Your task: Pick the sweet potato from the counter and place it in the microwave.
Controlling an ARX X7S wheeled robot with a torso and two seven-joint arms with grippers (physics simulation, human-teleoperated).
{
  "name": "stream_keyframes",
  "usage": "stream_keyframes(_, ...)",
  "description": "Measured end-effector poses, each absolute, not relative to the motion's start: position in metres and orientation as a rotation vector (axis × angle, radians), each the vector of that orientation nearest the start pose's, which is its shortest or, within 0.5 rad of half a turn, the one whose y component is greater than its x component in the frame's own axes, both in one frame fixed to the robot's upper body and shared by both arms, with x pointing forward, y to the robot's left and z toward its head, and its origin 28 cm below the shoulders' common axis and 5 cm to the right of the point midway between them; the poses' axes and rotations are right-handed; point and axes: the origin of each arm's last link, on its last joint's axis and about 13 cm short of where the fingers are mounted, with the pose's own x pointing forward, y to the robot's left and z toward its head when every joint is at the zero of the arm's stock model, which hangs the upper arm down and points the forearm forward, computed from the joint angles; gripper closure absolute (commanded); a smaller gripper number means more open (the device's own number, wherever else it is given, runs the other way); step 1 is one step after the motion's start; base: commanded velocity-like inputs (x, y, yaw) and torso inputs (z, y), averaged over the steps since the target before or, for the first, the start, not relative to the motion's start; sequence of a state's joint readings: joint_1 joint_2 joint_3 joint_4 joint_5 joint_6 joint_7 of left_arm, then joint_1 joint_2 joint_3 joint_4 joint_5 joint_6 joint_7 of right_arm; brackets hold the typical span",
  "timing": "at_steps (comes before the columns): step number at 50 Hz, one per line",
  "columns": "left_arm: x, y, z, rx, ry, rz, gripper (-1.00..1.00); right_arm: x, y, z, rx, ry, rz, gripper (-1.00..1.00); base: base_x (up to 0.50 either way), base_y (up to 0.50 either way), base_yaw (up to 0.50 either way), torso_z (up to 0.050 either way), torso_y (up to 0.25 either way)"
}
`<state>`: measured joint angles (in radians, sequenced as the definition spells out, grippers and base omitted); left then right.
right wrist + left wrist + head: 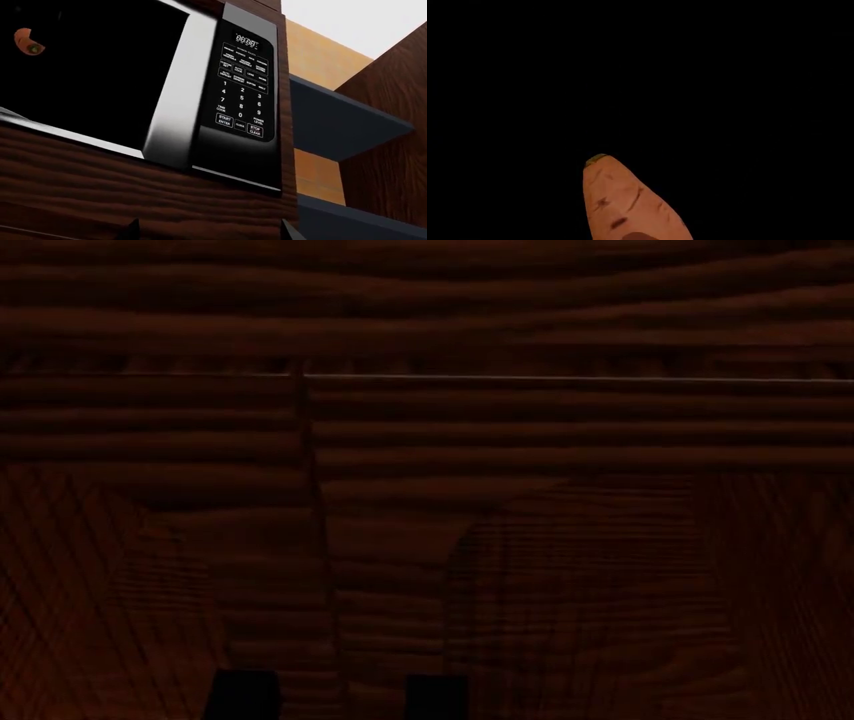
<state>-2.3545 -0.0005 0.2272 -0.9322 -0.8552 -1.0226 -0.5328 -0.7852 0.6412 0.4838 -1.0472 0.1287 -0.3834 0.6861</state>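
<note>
The microwave (167,80) carries a black keypad panel (243,85) at the side of its open cavity: a pale digital readout sits at the top, number keys from 1 to 9 with 0 beneath fill the middle, and the lowest row reads START ENTER, CLOCK and STOP CLEAR, with TIME COOK and POWER LEVEL just above; the smaller preset keys higher up are too fine to read, and no brand name shows. In the right wrist view the sweet potato (28,42) appears as a small orange shape inside the dark cavity, well away from the right claw, of which only two dark finger tips (132,231) peek in with a wide gap between them, so it stands spread and holds nothing. In the left wrist view the sweet potato (624,205) fills the near part of the picture against blackness, its dark greenish tip pointing away from the camera; the left claw's fingers do not show there, so whether it pinches the tuber cannot be told. The head view shows only dark reddish-brown wood cabinet panels (534,540) close up.
</note>
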Motion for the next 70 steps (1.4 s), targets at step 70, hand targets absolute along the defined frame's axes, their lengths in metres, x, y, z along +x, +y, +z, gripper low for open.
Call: stream_keyframes(70, 0.324, 0.166, 0.529, -0.300, 0.027, -0.012, 1.00, 0.071, -0.172, 0.204, -0.300, -0.903, -0.272, -1.00, 0.00, 0.00, 0.00, 0.000, 0.000)
